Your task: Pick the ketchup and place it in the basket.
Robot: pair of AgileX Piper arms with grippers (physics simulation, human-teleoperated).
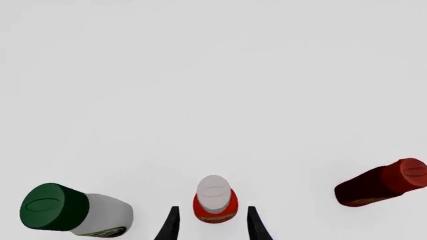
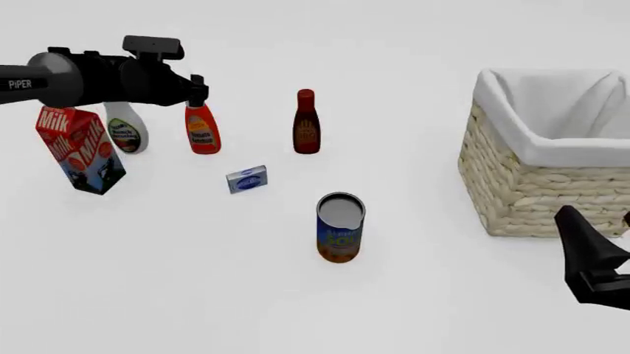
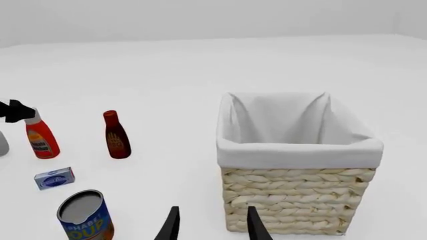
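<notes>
The ketchup (image 2: 203, 131) is a red-orange bottle with a yellow-and-white label, standing upright at the far left of the table. My left gripper (image 2: 197, 93) is open and sits just above it, at its cap. In the left wrist view the ketchup's whitish cap (image 1: 213, 191) lies between the two spread fingers (image 1: 171, 224), with no contact showing. The basket (image 2: 512, 147), woven with a white cloth lining, stands at the right and looks empty in the right wrist view (image 3: 293, 150). My right gripper (image 2: 600, 225) is open and empty, near the basket's front corner.
A milk carton (image 2: 81, 147) and a white bottle with a green cap (image 2: 126, 129) stand left of the ketchup. A dark red bottle (image 2: 306, 125) stands to its right. A small blue box (image 2: 246, 179) and an open can (image 2: 340, 227) sit nearer the front.
</notes>
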